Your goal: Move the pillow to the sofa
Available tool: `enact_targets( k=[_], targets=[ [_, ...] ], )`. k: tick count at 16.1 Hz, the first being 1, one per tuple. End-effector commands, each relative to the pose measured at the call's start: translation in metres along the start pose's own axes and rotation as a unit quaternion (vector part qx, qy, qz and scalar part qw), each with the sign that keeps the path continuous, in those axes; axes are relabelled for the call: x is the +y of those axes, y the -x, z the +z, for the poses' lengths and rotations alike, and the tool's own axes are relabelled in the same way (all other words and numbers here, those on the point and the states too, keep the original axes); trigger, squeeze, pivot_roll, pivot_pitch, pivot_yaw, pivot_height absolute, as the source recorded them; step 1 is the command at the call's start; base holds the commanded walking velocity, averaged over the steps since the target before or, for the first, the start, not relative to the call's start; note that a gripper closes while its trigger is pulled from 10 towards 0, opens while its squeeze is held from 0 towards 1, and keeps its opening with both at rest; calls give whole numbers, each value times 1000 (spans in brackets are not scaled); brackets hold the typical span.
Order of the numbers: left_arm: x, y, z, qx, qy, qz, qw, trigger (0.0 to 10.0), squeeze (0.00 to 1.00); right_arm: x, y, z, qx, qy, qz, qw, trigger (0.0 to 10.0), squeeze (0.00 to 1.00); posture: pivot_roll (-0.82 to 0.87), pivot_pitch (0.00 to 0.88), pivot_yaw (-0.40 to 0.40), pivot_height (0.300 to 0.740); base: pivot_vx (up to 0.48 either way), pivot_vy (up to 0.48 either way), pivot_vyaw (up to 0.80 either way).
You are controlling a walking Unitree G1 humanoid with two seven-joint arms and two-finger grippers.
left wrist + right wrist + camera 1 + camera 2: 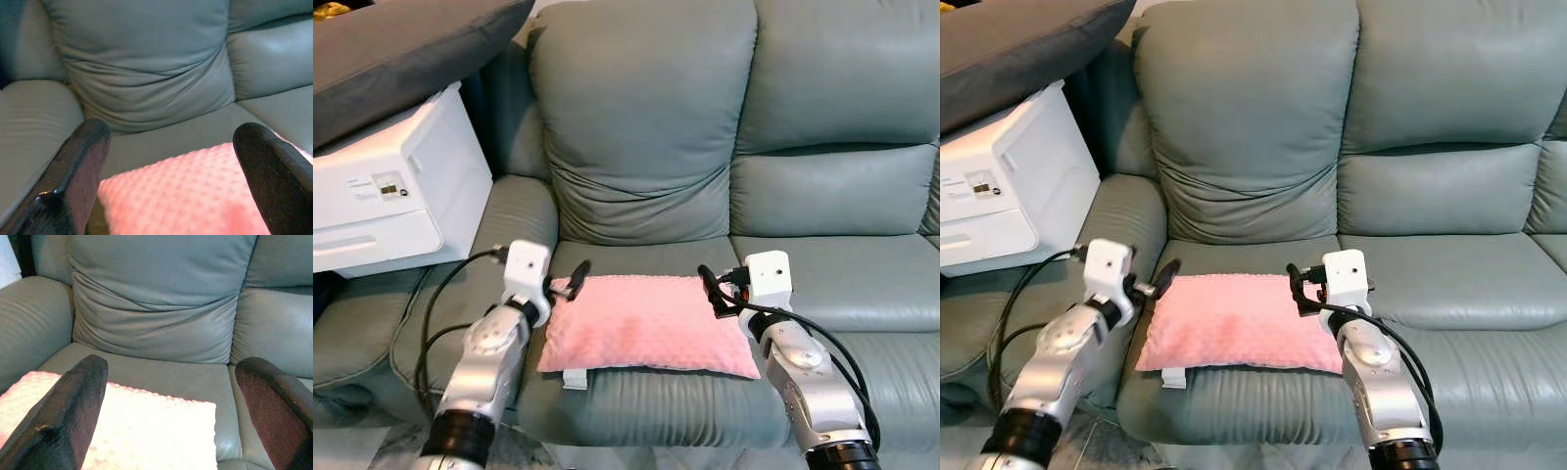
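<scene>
A pink dimpled pillow lies flat on the left seat cushion of the grey-green leather sofa, with a small white tag at its front left corner. My left gripper hovers at the pillow's left edge, open, with nothing between its fingers. At the pillow's right edge my right gripper is open too, fingers spread above the pillow. Neither holds the pillow.
A white printer-like box stands on the sofa's left armrest side, with a dark grey cushion resting over it. The sofa's right seat lies bare beside the pillow. Black cables loop from both wrists.
</scene>
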State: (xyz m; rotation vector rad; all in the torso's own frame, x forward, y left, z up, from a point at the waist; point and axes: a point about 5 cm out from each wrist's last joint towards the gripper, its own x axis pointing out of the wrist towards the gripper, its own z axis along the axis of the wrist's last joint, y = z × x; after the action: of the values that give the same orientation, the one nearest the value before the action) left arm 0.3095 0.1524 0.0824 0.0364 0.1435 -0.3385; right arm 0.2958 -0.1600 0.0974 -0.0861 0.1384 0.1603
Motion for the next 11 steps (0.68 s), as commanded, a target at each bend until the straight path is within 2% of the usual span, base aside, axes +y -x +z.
enact_targets(
  k=[1, 2, 3, 5, 6, 7, 8, 11],
  targets=[
    [13, 8, 0, -7, -7, 36, 999, 10000, 0, -1, 4, 11, -20, -7, -31, 999, 10000, 0, -124, 0, 89, 740, 0, 0, 0],
    [18, 14, -4, -4, 3, 60, 998, 10000, 0, -7, 6, 11, -20, -27, -72, 997, 10000, 0, -127, 0, 87, 740, 0, 0, 0],
    [21, 23, -10, -4, 10, 87, 996, 10000, 0, -17, 12, 17, -41, -3, -100, 994, 10000, 0, -127, 0, 83, 740, 0, 0, 0],
    [23, 33, -13, -16, 24, 114, 993, 10000, 0, -27, 19, 20, -48, -15, -117, 992, 10000, 0, -131, 0, 77, 740, 0, 0, 0],
    [21, 35, -14, -18, 32, 114, 993, 10000, 0, -31, 22, 20, -46, -3, -126, 991, 10000, 0, -136, 0, 71, 740, 0, 0, 0],
    [16, 36, -13, -26, 16, 104, 994, 10000, 0, -34, 27, 19, -40, -20, -126, 991, 10000, 0, -134, 0, 60, 740, 0, 0, 0],
    [15, 37, -15, -22, 2, 96, 995, 10000, 0, -28, 34, 15, -24, 4, -97, 995, 10000, 0, -137, 0, 55, 740, 0, 0, 0],
    [20, 37, -15, -19, 3, 115, 993, 10000, 0, -20, 40, 12, -16, -2, -69, 998, 10000, 0, -144, 0, 55, 740, 0, 0, 0]
  ],
)
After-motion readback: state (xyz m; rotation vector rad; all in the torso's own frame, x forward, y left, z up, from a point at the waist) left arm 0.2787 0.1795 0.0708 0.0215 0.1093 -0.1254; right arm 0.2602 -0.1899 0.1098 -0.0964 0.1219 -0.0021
